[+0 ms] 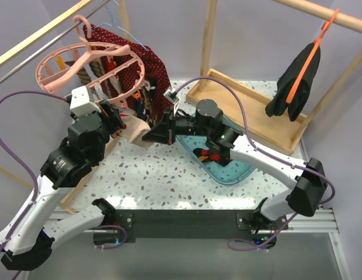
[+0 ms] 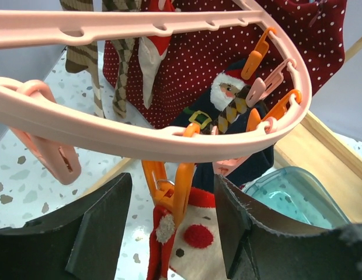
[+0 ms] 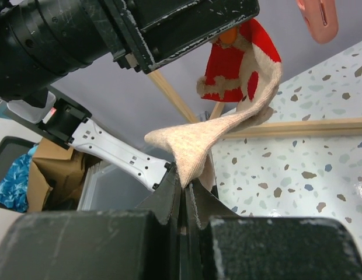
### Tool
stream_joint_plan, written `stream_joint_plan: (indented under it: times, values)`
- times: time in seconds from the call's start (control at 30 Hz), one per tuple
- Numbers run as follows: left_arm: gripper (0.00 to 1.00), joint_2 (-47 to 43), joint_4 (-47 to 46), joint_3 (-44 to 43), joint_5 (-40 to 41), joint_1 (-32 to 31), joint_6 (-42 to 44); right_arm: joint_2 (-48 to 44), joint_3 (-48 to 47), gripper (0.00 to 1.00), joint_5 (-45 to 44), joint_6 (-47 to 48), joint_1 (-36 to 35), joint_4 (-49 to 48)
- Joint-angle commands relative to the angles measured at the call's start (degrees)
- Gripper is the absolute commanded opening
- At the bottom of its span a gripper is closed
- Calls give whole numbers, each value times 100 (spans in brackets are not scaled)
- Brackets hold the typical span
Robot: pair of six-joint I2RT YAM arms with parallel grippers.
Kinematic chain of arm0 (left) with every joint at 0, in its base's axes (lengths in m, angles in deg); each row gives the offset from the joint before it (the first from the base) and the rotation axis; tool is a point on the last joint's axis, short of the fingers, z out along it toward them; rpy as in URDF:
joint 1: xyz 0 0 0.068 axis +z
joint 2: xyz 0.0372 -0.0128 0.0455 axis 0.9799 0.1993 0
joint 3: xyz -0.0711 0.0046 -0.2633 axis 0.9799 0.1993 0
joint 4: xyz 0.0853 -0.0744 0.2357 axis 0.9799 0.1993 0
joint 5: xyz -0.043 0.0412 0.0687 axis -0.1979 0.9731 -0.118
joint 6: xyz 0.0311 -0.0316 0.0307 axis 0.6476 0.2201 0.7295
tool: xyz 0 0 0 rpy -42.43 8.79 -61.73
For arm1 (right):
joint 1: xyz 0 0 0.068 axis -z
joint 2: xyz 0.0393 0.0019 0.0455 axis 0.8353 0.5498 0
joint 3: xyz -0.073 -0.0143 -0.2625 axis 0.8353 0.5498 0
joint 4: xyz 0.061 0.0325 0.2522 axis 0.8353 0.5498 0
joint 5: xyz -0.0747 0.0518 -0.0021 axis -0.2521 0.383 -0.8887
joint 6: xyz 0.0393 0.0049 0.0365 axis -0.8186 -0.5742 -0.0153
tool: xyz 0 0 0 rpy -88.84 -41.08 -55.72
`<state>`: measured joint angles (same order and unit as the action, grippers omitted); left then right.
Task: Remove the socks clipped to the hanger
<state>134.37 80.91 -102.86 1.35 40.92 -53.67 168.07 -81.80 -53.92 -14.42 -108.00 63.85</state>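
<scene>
The pink ring hanger (image 1: 90, 61) hangs from the rail at the upper left, and its rim (image 2: 169, 143) crosses the left wrist view. A cream-and-red sock (image 2: 198, 239) hangs from an orange clip (image 2: 169, 186). My left gripper (image 2: 172, 185) is open, its fingers either side of that clip without touching it. My right gripper (image 3: 184, 184) is shut on the cream toe of the same sock (image 3: 228, 125) and holds it slack, below and right of the clip (image 1: 147, 135). Brown argyle socks (image 2: 119, 64) and a navy Santa sock (image 2: 228, 99) stay clipped on.
A red white-dotted cloth (image 1: 155, 73) hangs behind the ring. A light-blue bin (image 1: 228, 169) holding a dark sock sits under the right arm. A wooden tray (image 1: 251, 111) lies at the back right. A black garment (image 1: 295, 81) hangs on an orange hanger.
</scene>
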Motion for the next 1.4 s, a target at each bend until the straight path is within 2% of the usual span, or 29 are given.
stream_joint_plan:
  times: [0.0, 0.07, 0.17, 0.27, 0.3, 0.5, 0.77, 0.9, 1.07, 1.3, 1.37]
  values:
    - [61, 62, -511, -33, 172, -3, 296, -326, -110, 0, 107, -25, 11, -140]
    - [59, 106, -599, -41, 128, 14, 419, -352, -110, 0, 116, -33, 11, -149]
    - [49, 158, -670, -94, 49, 58, 481, -378, -145, 0, 98, -16, 11, -114]
    - [34, 202, -714, -138, -22, 76, 508, -387, -154, 0, 107, 10, 11, -79]
    - [17, 211, -679, -147, -22, 84, 490, -396, -154, 0, 98, 11, 11, -70]
    - [0, 229, -591, -314, -101, 84, 508, -414, -101, 0, 37, 54, 11, 79]
    - [0, 97, -556, -393, -259, 93, 613, -475, 224, 0, -358, 414, 11, 914]
    - [0, 1, -617, -419, -373, 93, 692, -624, 496, 0, -472, 450, 11, 967]
    - [0, -35, -565, -411, -338, 93, 684, -993, 549, 0, -859, 827, 11, 1606]
    - [0, -35, -556, -463, -364, 84, 736, -1564, 566, 0, -1974, 1223, 117, 3100]
    - [0, -35, -573, -481, -391, 84, 754, -1809, 602, 0, -2580, 1337, 134, 3409]
